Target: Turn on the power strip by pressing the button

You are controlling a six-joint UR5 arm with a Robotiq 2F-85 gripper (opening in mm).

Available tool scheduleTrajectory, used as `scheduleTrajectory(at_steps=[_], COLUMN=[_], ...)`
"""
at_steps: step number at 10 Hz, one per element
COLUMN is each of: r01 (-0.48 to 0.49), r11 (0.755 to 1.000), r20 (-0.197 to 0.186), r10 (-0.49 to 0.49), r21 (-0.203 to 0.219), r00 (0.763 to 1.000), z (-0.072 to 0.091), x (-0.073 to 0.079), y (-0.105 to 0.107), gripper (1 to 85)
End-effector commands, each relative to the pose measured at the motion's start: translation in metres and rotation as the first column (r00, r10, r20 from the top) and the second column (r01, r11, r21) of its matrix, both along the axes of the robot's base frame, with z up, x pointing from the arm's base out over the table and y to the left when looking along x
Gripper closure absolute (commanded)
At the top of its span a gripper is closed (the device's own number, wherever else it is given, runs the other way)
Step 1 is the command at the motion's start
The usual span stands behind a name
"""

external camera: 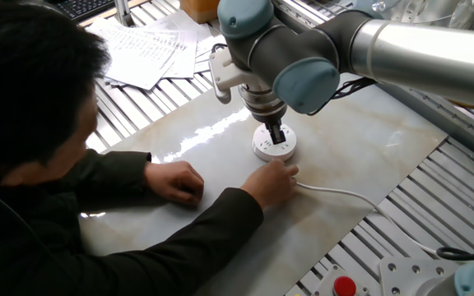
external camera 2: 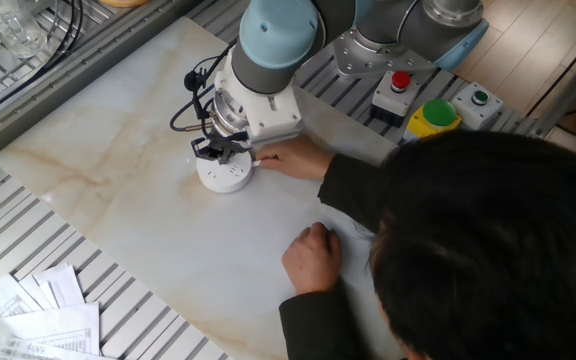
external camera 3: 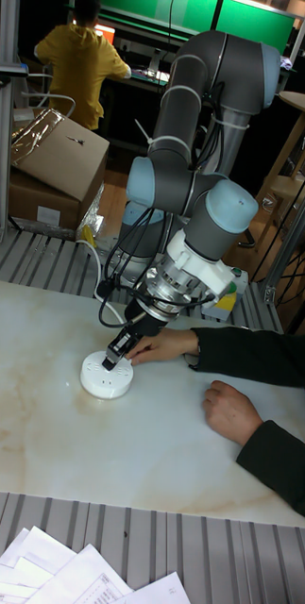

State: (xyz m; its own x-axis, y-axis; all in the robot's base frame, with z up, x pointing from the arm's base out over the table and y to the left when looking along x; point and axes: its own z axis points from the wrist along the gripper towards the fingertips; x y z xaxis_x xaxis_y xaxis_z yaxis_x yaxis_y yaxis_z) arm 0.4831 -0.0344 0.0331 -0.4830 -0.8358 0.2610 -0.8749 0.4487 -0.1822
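The power strip [external camera: 271, 149] [external camera 2: 223, 175] [external camera 3: 107, 376] is a round white puck lying on the marble tabletop, with its thin white cord [external camera: 336, 194] trailing to the right. My gripper [external camera: 276, 136] [external camera 2: 218, 152] [external camera 3: 113, 358] points down with its dark fingers shut together into one narrow tip. The tip rests on the puck's top face near its middle. The button itself is hidden under the fingers. A person's hand [external camera: 275, 179] [external camera 2: 286, 158] [external camera 3: 161, 346] holds the cord at the puck's rim right beside the gripper.
The person leans over the table, their other hand [external camera: 176, 182] [external camera 2: 314, 257] [external camera 3: 232, 411] flat on the marble. Papers [external camera: 146, 48] [external camera 2: 50, 312] lie on the slatted frame. A red button [external camera: 345, 286] [external camera 2: 400, 81] and a yellow-green button box [external camera 2: 435, 114] sit at the table's edge.
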Motion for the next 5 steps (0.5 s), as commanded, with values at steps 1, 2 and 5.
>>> scheduleTrajectory(at_steps=[1,2,5], r01=[0.008,0.005,-0.006], r11=[1.000,1.000,1.000], r20=[0.007,0.007,0.003], r10=[-0.008,-0.005,0.006], r21=[0.012,0.010,0.004], r00=[1.000,1.000,1.000], z=[-0.0036,-0.0029,-0.0001], x=[0.0004,0.0004,0.0012], y=[0.0021,0.0011,-0.0038], gripper=[84.7,84.7,84.7])
